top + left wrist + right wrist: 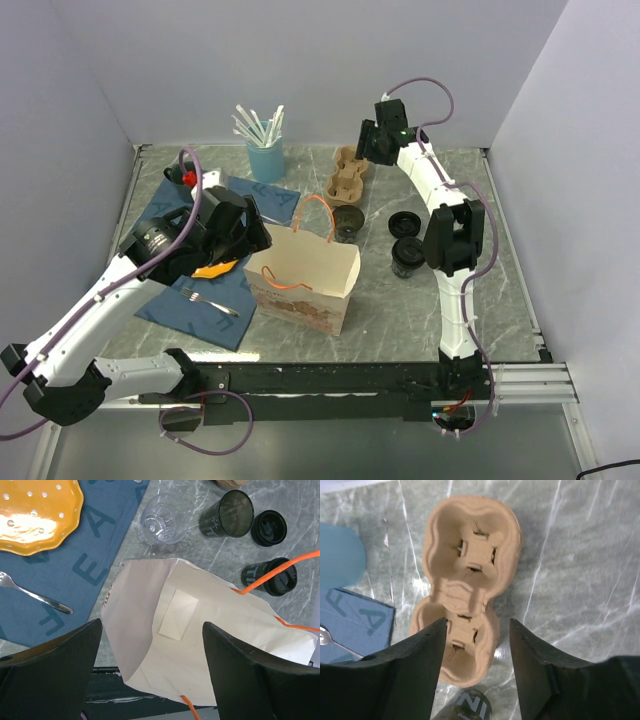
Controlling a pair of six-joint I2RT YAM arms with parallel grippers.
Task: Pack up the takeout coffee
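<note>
The takeout coffee (407, 257) (270, 575), a small black cup with its lid on, stands upright right of the paper bag (300, 275) (200, 645). The bag stands open with its orange handles up. My left gripper (258, 238) (152, 624) hovers open over the bag's left rim, nothing between its fingers. My right gripper (372, 148) (477, 621) is at the back, open above the brown pulp cup carrier (347, 172) (470, 565). Its jaws straddle the right wall of the carrier's nearer well, apart from it.
A lidless black cup (347, 222) (227, 520) stands upright beside a loose black lid (405, 222) (269, 527). A clear glass (159, 525), orange plate (35, 515) and fork (35, 597) sit by the blue placemat (190, 300). A blue cup of straws (264, 155) stands at the back.
</note>
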